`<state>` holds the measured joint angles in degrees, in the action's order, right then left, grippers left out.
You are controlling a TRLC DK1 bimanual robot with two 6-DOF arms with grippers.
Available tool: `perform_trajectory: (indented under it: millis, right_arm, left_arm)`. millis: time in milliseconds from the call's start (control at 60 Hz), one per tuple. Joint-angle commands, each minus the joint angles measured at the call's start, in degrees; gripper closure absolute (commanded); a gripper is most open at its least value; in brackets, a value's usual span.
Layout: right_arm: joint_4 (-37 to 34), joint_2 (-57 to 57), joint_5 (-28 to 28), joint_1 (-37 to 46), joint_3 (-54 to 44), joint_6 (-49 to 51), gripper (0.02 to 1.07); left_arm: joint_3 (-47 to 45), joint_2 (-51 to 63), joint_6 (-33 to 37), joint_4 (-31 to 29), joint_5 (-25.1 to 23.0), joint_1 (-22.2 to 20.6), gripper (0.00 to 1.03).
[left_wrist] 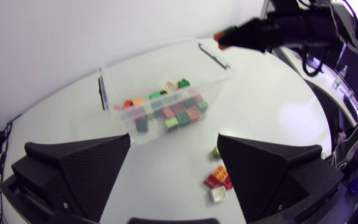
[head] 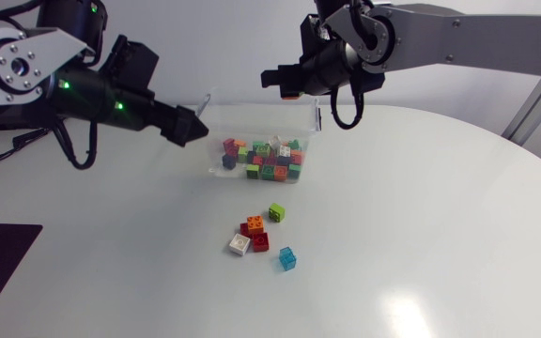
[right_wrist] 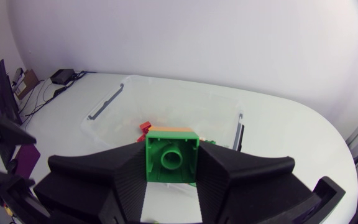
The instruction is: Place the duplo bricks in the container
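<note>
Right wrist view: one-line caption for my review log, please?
Right gripper shut on a green brick, with the part-filled container just ahead.

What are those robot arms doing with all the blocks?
They are tidying bricks into a clear box. The right gripper is shut on a green brick and holds it up above the back of the box, which already has lots of bricks inside. The left gripper is open and empty, beside the box. A few loose bricks lie on the white table in front of the box, not yet put away.
</note>
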<state>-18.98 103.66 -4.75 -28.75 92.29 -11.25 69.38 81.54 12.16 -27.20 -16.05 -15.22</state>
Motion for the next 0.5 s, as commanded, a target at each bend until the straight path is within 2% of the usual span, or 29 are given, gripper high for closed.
perform_trajectory:
  millis: [0,250,350,417,433,450,483]
  right_arm:
    - [1.93,3.04,-0.78,0.36,1.40,1.05,0.77]
    - [7.73,8.58,-2.63,-0.08,3.69,2.54,0.76]
    - [8.52,11.30,-4.30,-0.34,6.06,3.42,0.72]
    - [8.70,12.62,-5.97,-0.43,7.29,3.60,0.51]
    - [8.61,13.24,-6.94,-0.43,7.99,3.69,0.36]
    - [8.52,13.50,-7.46,-0.51,8.26,3.69,0.26]
    - [8.52,13.59,-8.08,-0.51,8.52,3.77,0.14]
  left_arm:
    - [-3.82,-2.26,2.16,-1.54,-0.47,-1.12,0.05]
    - [-13.05,-4.37,2.51,-1.98,-0.56,-5.96,0.05]
    - [-15.24,-4.46,1.99,-1.98,-0.47,-8.16,0.06]
    - [-16.39,-4.28,1.02,-1.80,-0.38,-9.47,0.06]
    - [-16.83,-4.11,0.67,-1.80,-0.21,-10.00,0.06]
    - [-17.09,-4.02,0.58,-1.80,-0.12,-10.35,0.06]
    - [-17.62,-3.84,0.49,-1.80,0.32,-11.14,0.06]
